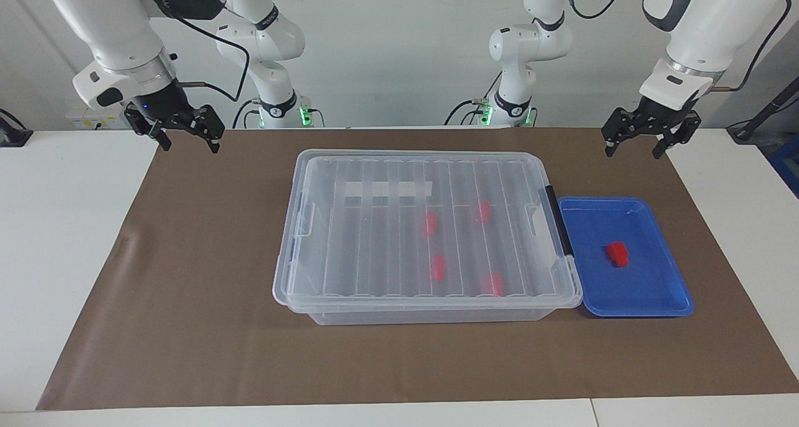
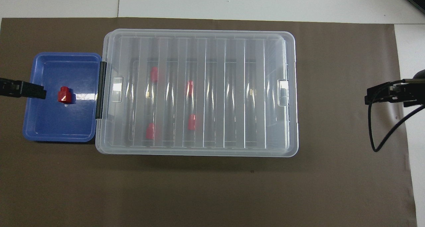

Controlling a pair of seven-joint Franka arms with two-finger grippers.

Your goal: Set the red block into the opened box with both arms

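Box: the clear box (image 1: 424, 233) sits at the centre of the facing view on the brown mat (image 1: 187, 302), its ribbed lid (image 1: 431, 183) lying flat over it, so it is not yet open.
Clip handle: the black clip handle (image 1: 559, 221) runs along the box end that touches the blue tray, seemingly the end where the lid must be released.
Red block: the red block (image 1: 617, 254) lies alone in the blue tray (image 1: 661, 302), right of centre in the facing view, uncovered and easy to reach from above.
Other blocks: four red blocks (image 1: 439, 267) show through the lid, inside the box.
Left gripper: the left gripper (image 1: 650, 133) hangs in the upper right of the facing view, above the mat's edge, fingers apart and empty; this arm is on the tray's side, so it looks best placed for the block.
Right gripper: the right gripper (image 1: 182, 126) hangs in the upper left, fingers apart, holding nothing, well clear of the box.
Stage: judged from the closed lid, opening comes first, probably one arm for the lid and the other for the block.
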